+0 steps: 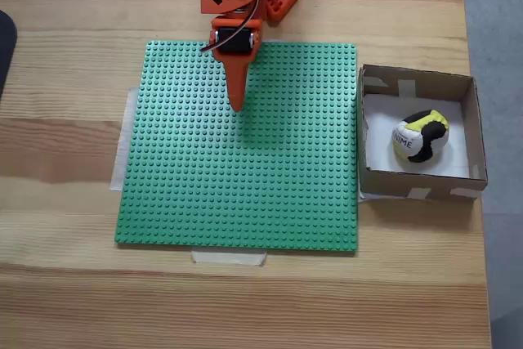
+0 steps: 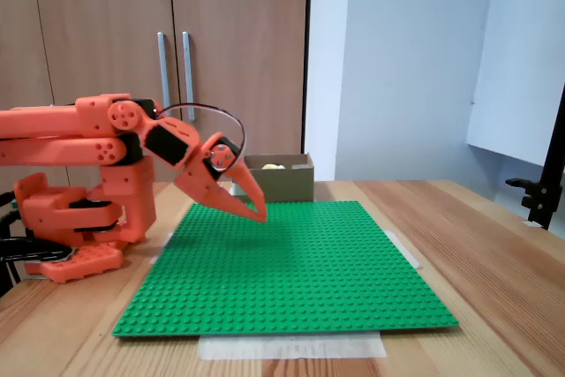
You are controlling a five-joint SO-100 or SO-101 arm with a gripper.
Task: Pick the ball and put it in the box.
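Your ball (image 1: 421,136) lies inside the box (image 1: 417,81), on its white floor, a little toward the right wall as the top-down fixed view shows it, with its lettered white patch facing left and a yellow patch on top. In the side fixed view you can just see a pale yellow bit of the ball (image 2: 272,166) above the rim of the box (image 2: 281,182), which stands at the far edge of the table (image 2: 494,245). The box sits just beside the right edge of the green baseplate (image 1: 237,194), as seen from above, on the wooden table (image 1: 65,120). Your orange arm (image 2: 79,134) reaches in from the top of the top-down picture, and its gripper (image 1: 238,104) points down over the upper middle of the baseplate, well apart from the box. From the side, the gripper (image 2: 257,210) hangs tilted above the baseplate (image 2: 291,280), not touching it, and grips nothing. The fingers lie together in a single point in both fixed views, so the claw reads as clenched and empty. Pale tape strips (image 1: 229,257) show at the near and left edges of the baseplate from above. Behind the table in the side picture stand wooden cupboard doors (image 2: 132,33) with two metal handles.
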